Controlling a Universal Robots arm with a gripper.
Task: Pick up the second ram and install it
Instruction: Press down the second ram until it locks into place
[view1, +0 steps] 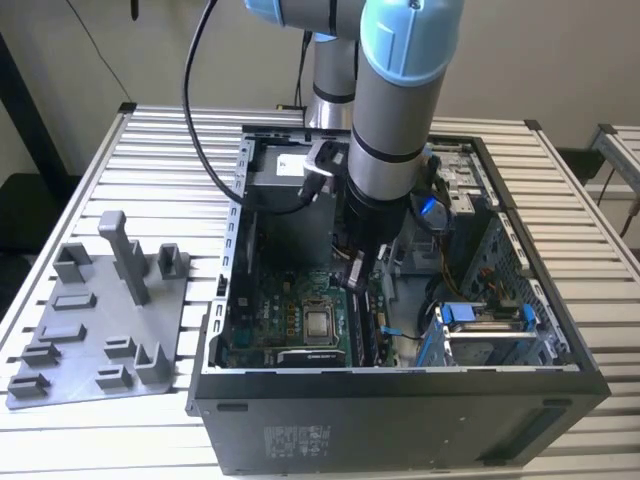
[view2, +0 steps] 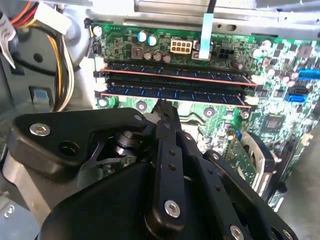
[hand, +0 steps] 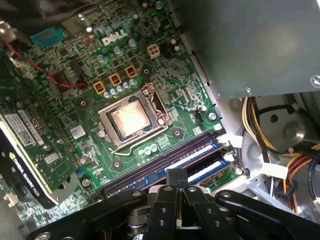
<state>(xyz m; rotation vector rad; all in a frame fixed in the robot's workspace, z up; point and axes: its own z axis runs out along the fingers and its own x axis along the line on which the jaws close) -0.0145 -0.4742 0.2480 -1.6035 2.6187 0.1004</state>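
A green printed motherboard (hand: 125, 65) carries dark memory sticks (view2: 175, 75), beside a plain grey plastic fixture plate (view1: 95, 320) and black gripper (view2: 162, 107).

The grey tubular robot arm with pale blue joint caps (view1: 392, 110) hangs almost vertically in the exterior view, its wrist pointing straight down. At its lower end sits the black metal claw (view1: 355, 272), low beneath the wrist. In both wrist views the claw's (view2: 162, 107) black linkage plates converge and its two slim fingers (hand: 176, 178) lie pressed together with no gap.
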